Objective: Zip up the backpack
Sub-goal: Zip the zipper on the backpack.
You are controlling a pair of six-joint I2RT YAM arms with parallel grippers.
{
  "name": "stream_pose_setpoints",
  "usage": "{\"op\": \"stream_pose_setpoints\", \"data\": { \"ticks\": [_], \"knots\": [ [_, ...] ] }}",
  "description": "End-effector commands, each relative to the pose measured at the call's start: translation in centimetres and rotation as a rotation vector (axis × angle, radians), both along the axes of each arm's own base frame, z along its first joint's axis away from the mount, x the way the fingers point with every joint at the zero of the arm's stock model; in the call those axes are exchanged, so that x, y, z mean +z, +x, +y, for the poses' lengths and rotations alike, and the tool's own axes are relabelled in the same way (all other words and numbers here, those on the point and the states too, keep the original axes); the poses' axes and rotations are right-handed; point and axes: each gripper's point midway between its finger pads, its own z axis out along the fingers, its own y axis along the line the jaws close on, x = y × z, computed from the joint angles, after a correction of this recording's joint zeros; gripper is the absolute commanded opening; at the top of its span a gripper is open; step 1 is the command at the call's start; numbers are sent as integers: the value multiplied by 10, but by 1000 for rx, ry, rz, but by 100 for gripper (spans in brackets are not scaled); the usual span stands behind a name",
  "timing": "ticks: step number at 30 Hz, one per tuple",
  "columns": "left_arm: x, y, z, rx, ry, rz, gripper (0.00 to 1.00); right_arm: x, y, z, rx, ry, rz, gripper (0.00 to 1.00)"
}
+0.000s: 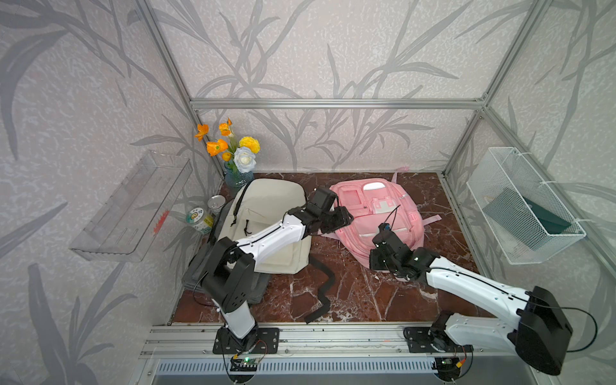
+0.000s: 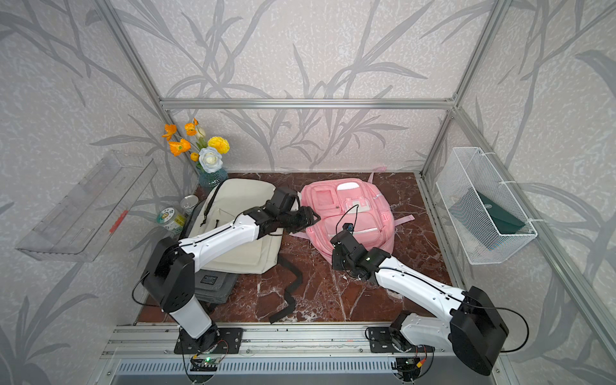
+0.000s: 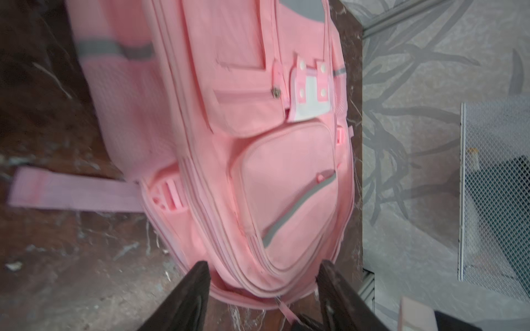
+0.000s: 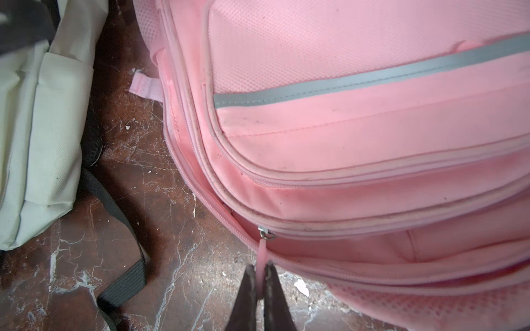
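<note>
The right gripper (image 4: 261, 270) is pinched shut on the pink pull tab (image 4: 262, 253) of a zipper. The tab's metal slider (image 4: 266, 232) sits at the near left corner of the pink backpack (image 1: 376, 213). To the right of the slider, along the bag's near edge, the compartment gapes open.

The left gripper (image 3: 263, 262) has its jaws spread apart and holds nothing. It hangs at the left side of the pink backpack, and an edge of the bag shows between its fingers (image 3: 200, 286). I cannot tell whether they touch the fabric.

The pink backpack lies flat, front up, on the right half of the dark marble table (image 1: 350, 300), towards the far side. Just to its left lies a beige backpack (image 1: 266, 233) under the left arm, with a black strap (image 1: 323, 293) trailing towards the near edge. A vase of flowers (image 1: 238, 176) stands in the far left corner. A white wire basket (image 1: 526, 206) hangs on the right wall.
</note>
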Motion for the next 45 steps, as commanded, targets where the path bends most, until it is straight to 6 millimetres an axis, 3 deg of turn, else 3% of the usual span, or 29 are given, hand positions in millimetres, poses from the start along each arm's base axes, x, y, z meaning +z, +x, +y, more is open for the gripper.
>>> {"op": "stream_pose_setpoints", "data": {
  "ticks": [1, 7, 13, 25, 29, 33, 36, 41, 45],
  "knots": [
    [-10, -21, -19, 0, -93, 4, 57, 25, 12, 34, 56, 78, -77, 0],
    [-36, -23, -6, 48, -21, -39, 53, 19, 10, 54, 76, 90, -69, 0],
    [-49, -22, 6, 81, 1, -47, 53, 14, 3, 52, 76, 78, -60, 0],
    [-77, -22, -8, 53, -20, 39, 39, 16, 1, 57, 81, 78, -80, 0],
    [-85, -28, 5, 73, 20, 58, 47, 17, 2, 57, 80, 74, -83, 0],
    [-80, -33, 16, 90, 30, 42, 51, 15, 2, 59, 86, 75, -75, 0],
    [-84, -33, 10, 76, 7, 49, 46, 15, 1, 62, 92, 76, -75, 0],
    [-94, -30, -6, 57, -40, 86, 28, 16, 2, 63, 92, 63, -85, 0],
    [-96, -23, -3, 68, -8, 76, 16, 12, -2, 51, 70, 26, -68, 0]
  ]
}}
